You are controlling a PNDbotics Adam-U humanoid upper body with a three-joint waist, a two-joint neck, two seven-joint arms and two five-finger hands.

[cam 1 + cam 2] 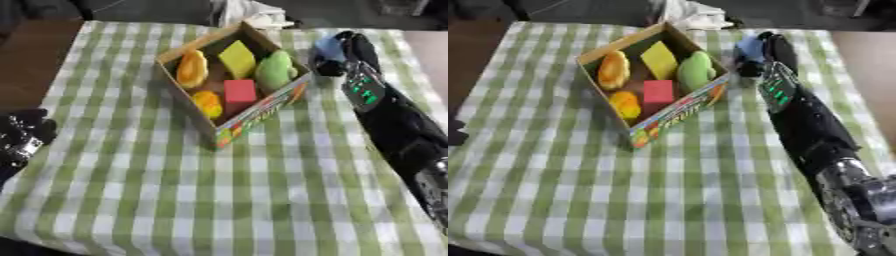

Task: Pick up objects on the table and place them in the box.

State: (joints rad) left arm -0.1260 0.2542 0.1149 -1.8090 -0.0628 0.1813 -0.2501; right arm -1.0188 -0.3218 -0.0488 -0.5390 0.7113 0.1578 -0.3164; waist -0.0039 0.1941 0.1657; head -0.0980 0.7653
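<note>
Box (262, 107) holding yellow, green, red, orange pieces

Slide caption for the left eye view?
Right hand holds a blue object beside the cardboard box of toys.

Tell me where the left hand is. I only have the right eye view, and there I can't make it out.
Observer: The left eye view shows it. The left hand is at the picture's left edge, about halfway down, by the left border of the cloth.
Operator: Is it anywhere near the box?
Observer: No. It is well apart from the box, with a stretch of bare checked cloth between them. I can't tell how its fingers stand.
</note>
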